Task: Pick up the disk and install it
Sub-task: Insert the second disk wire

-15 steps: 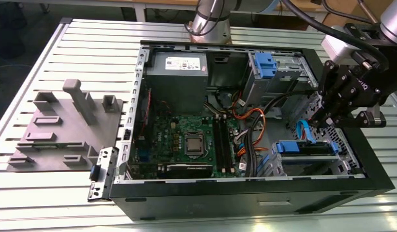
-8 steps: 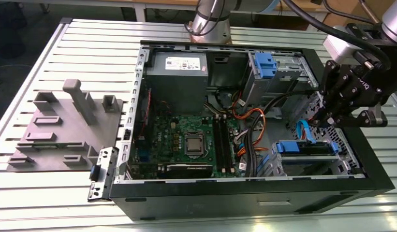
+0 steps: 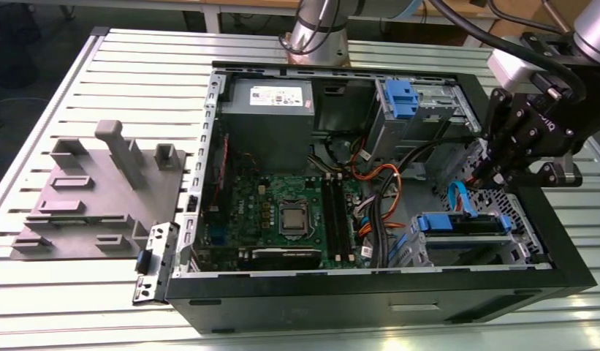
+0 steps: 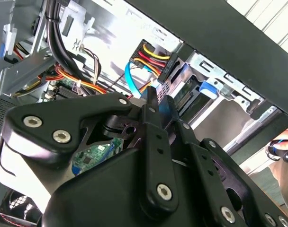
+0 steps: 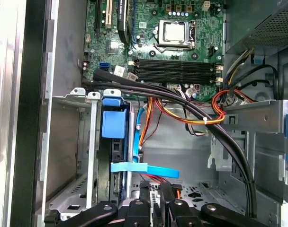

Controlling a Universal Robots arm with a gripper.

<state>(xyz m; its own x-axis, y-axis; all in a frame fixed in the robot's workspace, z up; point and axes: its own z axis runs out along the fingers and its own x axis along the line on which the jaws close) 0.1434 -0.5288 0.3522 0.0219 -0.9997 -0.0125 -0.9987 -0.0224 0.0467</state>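
Gripper (image 3: 487, 178) hangs inside the open computer case (image 3: 573, 278), at the exterior view's right, above the drive cage (image 3: 465, 241). Jaws drawn close together, nothing between them. The disk (image 3: 462, 223) sits slotted in that cage; in the first wrist view its blue rail (image 5: 114, 122) shows edge-on beside the orange cables (image 5: 182, 116).

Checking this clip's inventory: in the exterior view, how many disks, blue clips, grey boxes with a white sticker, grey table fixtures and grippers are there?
Disk: 1
Blue clip: 1
Grey box with white sticker: 1
Grey fixture: 1
Gripper: 1
Total: 5
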